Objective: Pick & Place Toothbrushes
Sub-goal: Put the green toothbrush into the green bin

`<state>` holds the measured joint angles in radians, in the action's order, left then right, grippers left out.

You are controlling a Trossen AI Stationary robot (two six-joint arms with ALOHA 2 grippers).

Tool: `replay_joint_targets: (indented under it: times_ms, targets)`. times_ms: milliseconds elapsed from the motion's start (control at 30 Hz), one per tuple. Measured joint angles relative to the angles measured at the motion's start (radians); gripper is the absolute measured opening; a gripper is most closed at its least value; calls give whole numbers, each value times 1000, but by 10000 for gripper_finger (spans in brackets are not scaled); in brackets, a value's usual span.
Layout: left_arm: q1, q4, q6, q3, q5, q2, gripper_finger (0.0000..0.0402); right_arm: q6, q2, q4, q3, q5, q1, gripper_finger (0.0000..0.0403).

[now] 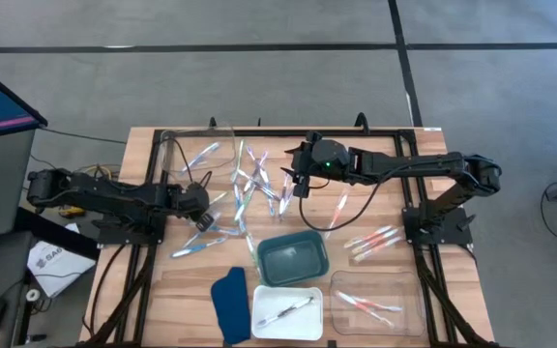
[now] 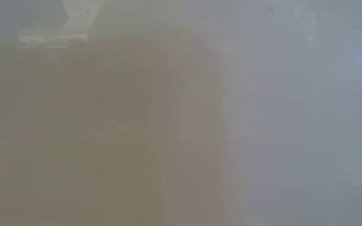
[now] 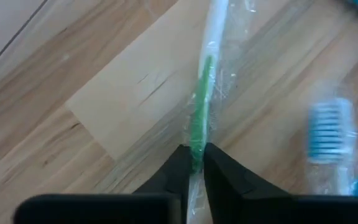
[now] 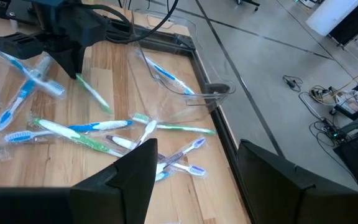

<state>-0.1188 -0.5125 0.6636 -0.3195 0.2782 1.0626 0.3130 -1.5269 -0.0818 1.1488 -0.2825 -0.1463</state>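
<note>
While the left gripper [image 1: 204, 220] sits low over the wooden table [image 1: 143, 290], left of the teal tray [image 1: 293, 259], its fingers [image 3: 178, 169] are pinched nearly shut on a wrapped green toothbrush [image 3: 199, 127], with a blue-bristled toothbrush [image 3: 330, 127] lying just beside it. Loose toothbrushes [image 1: 251, 184] are scattered above the teal tray. Right of them, the right gripper [image 1: 298, 177] hangs with jaws wide apart, holding nothing. One toothbrush [image 1: 285, 311] lies in the white tray [image 1: 262, 327] below the teal one.
</note>
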Motion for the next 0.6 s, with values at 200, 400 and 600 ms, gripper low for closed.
replay_joint_targets:
  times_ms: [200,400,600]
  targets:
    - [0,-1,29,-4,-2,0,15,0,0,0,0,0,0,216]
    - [16,-21,20,-45,-16,3,9,0,0,0,0,0,0,216]
    - [16,-46,-15,-89,6,2,8,0,0,-1,0,0,0,216]
